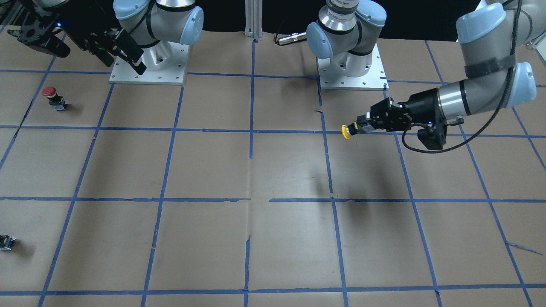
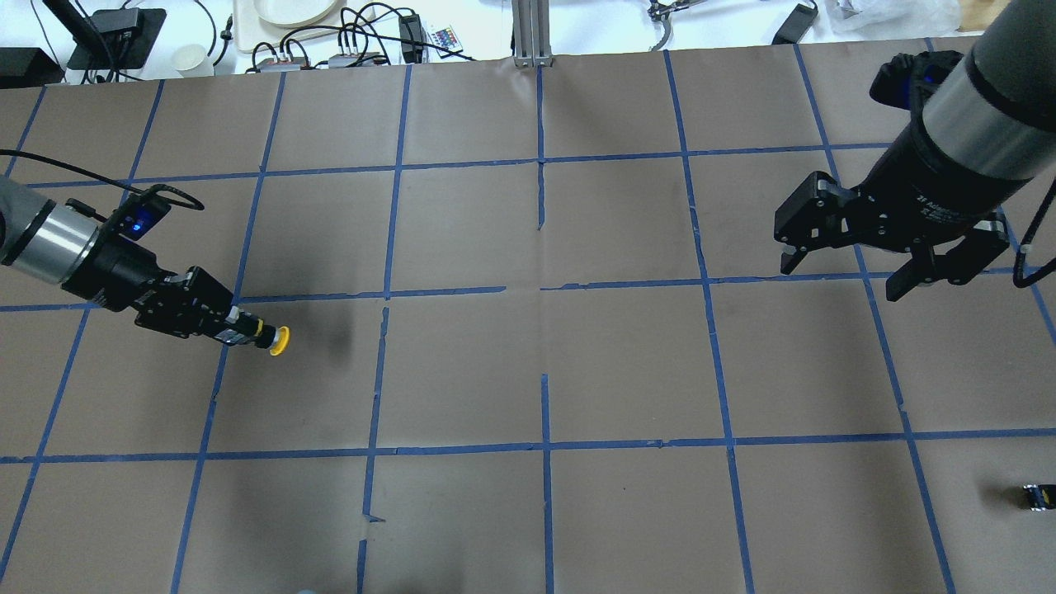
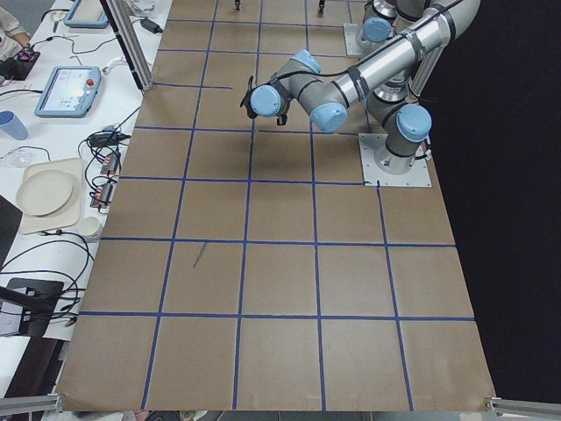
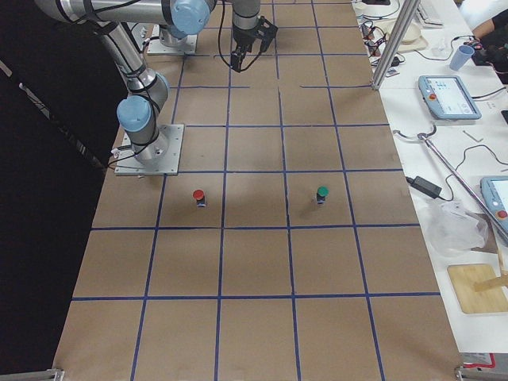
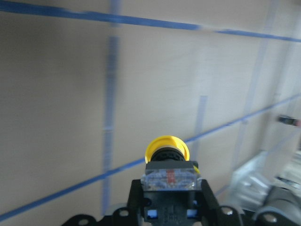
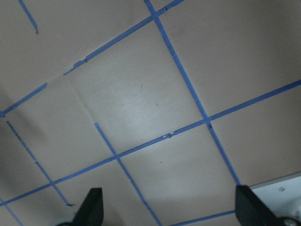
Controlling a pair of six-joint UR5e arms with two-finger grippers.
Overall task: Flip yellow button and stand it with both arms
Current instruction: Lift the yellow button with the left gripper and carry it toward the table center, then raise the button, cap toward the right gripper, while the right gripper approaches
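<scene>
The left tool (image 2: 238, 332) gripped the yellow button (image 2: 278, 340) by its base, cap toward four o'clock overhead, seemingly offered to the gaping right tool (image 2: 843, 276).

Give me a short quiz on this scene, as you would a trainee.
1. True or false: the left tool holds the small yellow-capped push button clear of the brown paper-covered table.
2. The right tool is: A open and empty; B shut on a button; C out of view.
3. Fill in: the upright push button in the front-facing view has a ___ cap.
Key: 1 true; 2 A; 3 red.
</scene>
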